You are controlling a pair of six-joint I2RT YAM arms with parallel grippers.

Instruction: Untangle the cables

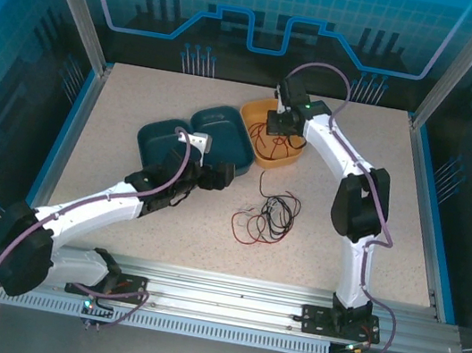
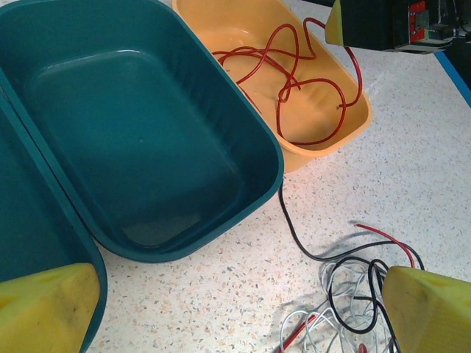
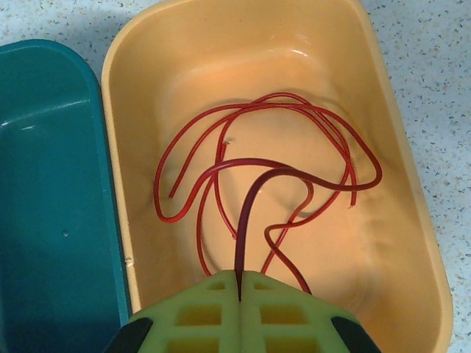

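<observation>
While the right end effector (image 3: 239, 283) is clamped on the red cable (image 3: 241, 235), whose loops lie in the yellow tray (image 3: 257, 51), the left end effector (image 2: 235, 312) hangs wide open and empty beside the teal tray (image 2: 147, 132), near the remaining tangled cables (image 1: 267, 218) on the table (image 1: 393, 212).

Left jaws wide, right jaws tight

A thin red cable (image 3: 241, 228) lies in loose, overlapping loops inside the orange tray (image 3: 383, 243) at the far side of the worktop (image 1: 294, 263). One stretch is pinched in the closed right tool (image 3: 239, 278). Nearer, a small tangle (image 1: 267, 218) lies on the worktop: a black wire (image 2: 294, 235), a white wire (image 2: 302, 320) and a red wire (image 2: 383, 234) knotted together, the black one trailing toward the far side.
</observation>
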